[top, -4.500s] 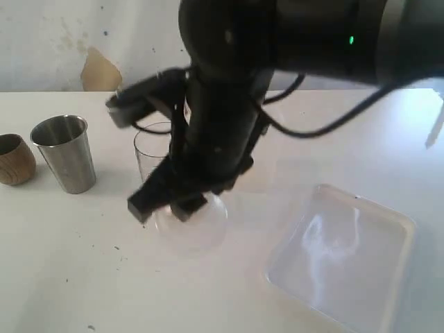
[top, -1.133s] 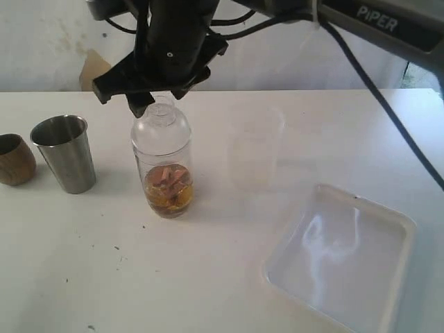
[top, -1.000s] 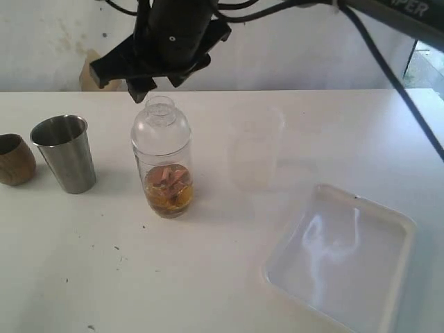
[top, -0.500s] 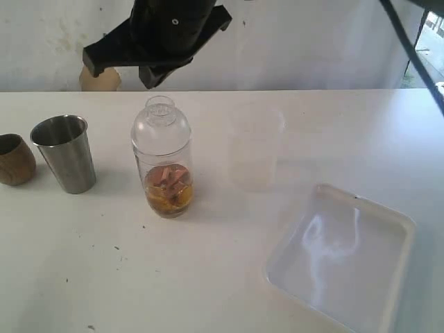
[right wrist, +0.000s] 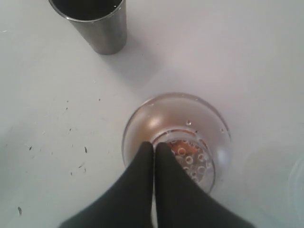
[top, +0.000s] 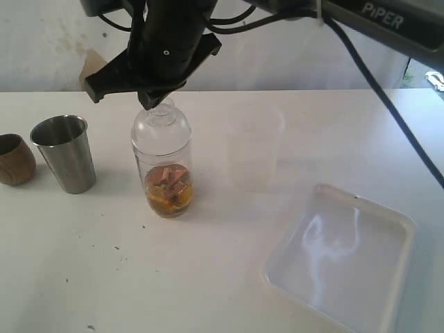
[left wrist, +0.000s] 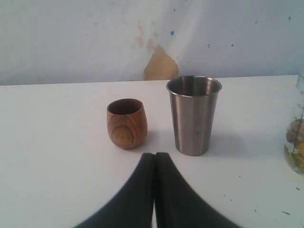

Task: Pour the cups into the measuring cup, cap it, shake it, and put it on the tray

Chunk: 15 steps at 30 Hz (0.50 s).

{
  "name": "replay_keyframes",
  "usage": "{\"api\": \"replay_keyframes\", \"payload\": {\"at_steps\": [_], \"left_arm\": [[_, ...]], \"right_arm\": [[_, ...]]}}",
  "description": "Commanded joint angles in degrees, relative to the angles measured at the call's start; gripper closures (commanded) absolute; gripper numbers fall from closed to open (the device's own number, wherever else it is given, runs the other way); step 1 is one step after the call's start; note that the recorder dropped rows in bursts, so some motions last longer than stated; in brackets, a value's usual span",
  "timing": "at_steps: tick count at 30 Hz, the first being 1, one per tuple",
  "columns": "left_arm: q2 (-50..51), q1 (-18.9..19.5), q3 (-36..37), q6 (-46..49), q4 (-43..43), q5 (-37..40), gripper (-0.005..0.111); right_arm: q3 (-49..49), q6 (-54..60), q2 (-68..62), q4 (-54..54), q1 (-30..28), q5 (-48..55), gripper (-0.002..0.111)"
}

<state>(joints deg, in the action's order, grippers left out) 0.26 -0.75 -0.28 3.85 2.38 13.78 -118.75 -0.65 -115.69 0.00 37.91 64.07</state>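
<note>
On the white table [top: 83,277], entry one: the measuring cup [top: 166,173], upright, orange-brown pieces [top: 168,191] lying in its bottom, the clear dome lid [top: 161,128] seated on its rim.

- Directly above the measuring cup: the right gripper [top: 157,102], jaws pressed together and holding nothing. Its tips were at the lid's perforated spout. Whether they bore on it or hung just clear could not be told.
- Near the measuring cup, apart from it: the steel tumbler [top: 64,152], upright. Beyond that, farther from the measuring cup: the wooden cup [top: 15,158].
- On the measuring cup's opposite side, near but not touching: the frosted cup [top: 255,149], upright.
- Well apart from the measuring cup, past the frosted cup: the tray [top: 361,200], the measuring cup not yet on it.
- Away from the measuring cup, low over the table and facing the tumbler and the wooden cup: the left gripper [left wrist: 154,156], clenched on nothing.

Step in hand, as judged: capping, with the closed tips apparently set to press the lid home. Pouring looked finished.

Next move, as judged: the jaws would have to part, drop around the measuring cup and close firmly, so that cup and lid rise as one for the shake. A loosely seated lid could spill the contents.
</note>
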Motion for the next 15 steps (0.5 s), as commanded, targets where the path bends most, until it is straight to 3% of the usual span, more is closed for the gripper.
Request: {"api": "replay_keyframes", "payload": {"at_steps": [1, 15], "left_arm": [[-0.26, 0.05, 0.28, -0.01, -0.03, -0.49, 0.107], [-0.26, 0.05, 0.28, -0.01, -0.03, -0.49, 0.107]], "right_arm": [[0.18, 0.65, -0.02, -1.29, -0.26, -1.36, 0.108], [0.18, 0.65, -1.82, -3.04, -0.26, -1.41, 0.108]]}}
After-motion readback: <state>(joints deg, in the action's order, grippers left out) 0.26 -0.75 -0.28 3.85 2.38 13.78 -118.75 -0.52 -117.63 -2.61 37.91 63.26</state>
